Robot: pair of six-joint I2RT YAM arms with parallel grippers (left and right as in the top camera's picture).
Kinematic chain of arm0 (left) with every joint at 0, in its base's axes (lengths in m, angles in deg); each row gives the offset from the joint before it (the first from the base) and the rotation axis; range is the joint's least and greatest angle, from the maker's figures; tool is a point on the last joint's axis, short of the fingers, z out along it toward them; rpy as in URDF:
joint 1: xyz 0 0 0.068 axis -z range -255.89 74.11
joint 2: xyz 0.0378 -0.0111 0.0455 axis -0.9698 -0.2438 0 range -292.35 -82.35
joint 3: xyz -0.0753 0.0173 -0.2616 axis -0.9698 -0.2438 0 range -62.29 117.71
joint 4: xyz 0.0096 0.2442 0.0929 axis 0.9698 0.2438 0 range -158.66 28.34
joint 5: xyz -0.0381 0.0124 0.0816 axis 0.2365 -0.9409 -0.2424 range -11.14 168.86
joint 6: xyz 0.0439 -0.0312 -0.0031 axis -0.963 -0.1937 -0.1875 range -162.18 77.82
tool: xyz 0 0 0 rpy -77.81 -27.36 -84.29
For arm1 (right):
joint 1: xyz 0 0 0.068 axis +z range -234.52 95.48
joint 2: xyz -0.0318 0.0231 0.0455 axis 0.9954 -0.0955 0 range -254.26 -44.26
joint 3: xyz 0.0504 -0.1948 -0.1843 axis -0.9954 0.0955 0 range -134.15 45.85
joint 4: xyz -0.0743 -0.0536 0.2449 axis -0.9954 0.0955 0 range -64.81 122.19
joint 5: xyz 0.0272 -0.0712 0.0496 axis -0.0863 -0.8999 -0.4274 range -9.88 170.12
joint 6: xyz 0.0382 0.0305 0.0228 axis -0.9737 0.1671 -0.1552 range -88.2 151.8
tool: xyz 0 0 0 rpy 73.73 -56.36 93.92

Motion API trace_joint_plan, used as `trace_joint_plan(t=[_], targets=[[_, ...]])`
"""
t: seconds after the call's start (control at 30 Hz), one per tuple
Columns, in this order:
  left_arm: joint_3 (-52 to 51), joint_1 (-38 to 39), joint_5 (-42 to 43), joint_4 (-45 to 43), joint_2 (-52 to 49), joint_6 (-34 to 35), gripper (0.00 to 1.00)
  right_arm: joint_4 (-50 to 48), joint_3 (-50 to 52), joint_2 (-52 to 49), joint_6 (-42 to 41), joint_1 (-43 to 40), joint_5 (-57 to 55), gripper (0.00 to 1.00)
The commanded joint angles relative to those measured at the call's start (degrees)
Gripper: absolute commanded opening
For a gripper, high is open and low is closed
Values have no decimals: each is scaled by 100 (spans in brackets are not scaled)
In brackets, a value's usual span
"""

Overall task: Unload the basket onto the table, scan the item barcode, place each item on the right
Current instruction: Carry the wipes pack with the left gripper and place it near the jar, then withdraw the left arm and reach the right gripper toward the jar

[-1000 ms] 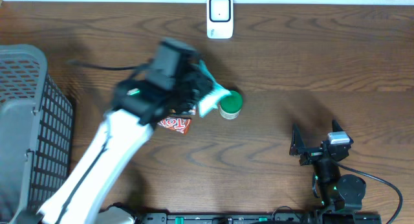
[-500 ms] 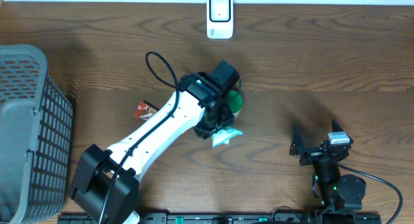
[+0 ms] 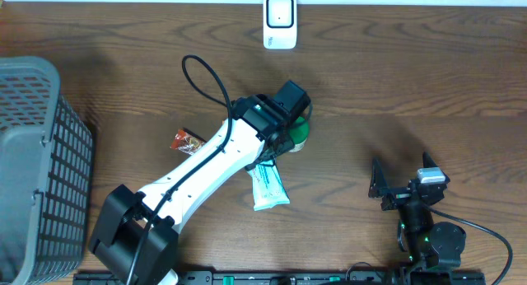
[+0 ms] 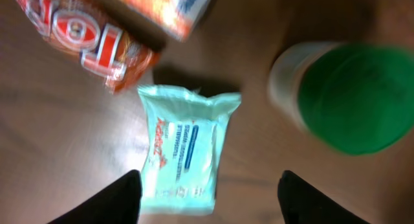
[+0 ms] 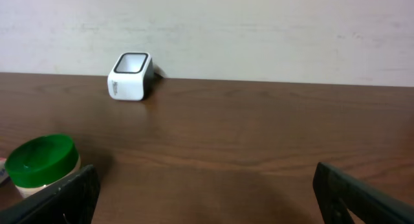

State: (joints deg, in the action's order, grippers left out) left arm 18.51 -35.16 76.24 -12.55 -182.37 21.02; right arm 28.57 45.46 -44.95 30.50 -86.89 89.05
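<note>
Two sets stand spread and empty: right fingers [image 5: 71, 193] parked, left fingers [image 4: 121, 199] near the wipes packet [image 3: 269, 186] lying on the tabletop [image 3: 412, 79]. Next, probably: withdraw the left arm and leave the packet on the table.

Dark wooden table [image 3: 412, 79], grained, with a dull satin sheen. Wet-wipes pack [image 4: 184, 149]: soft plastic film, glossy, lightly crinkled. Snack packet [image 4: 84, 39]: shiny printed foil. Jar lid [image 5: 42, 160]: smooth green plastic. Barcode scanner [image 3: 280, 21]: smooth white plastic. Basket [image 3: 70, 153]: matt grey plastic mesh.
</note>
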Motion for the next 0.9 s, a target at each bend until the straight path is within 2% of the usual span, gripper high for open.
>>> trace_joint_plan(t=[0.0, 0.07, 0.13, 0.2, 0.33, 0.47, 0.57, 0.67, 0.77, 0.87], targets=[[33, 0, -737, -282, 127, -251, 73, 22, 4, 20, -81, 22, -26, 99], [136, 0, -1113, -505, 284, -833, 76, 22, 4, 20, -79, 22, -26, 99], [273, -4, -1628, -693, 483, -1462, 84, 22, 4, 20, -81, 22, -26, 99], [529, -33, -2531, -990, 848, -2238, 91, 22, 4, 20, -81, 22, -26, 99], [1152, -247, -3707, -1565, 1475, -3331, 92, 24, 4, 20, 155, 15, -278, 99], [1941, -765, -4389, -1958, 2090, -4428, 92, -170, 2, 20, 111, 17, -420, 99], [2382, -1276, -5108, -1961, 2490, -4802, 92, -120, 2, 20, 109, 17, -426, 99], [2586, -1897, -5611, -2109, 2935, -4815, 92, -114, 2, 20, -249, 17, 28, 99], [2586, -2496, -5641, -2332, 3410, -4811, 93, -457, -24, 20, -807, 17, 643, 99], [2586, -2881, -5639, -2465, 3766, -4791, 93, -1340, -35, 2, -1429, 17, 1641, 99]])
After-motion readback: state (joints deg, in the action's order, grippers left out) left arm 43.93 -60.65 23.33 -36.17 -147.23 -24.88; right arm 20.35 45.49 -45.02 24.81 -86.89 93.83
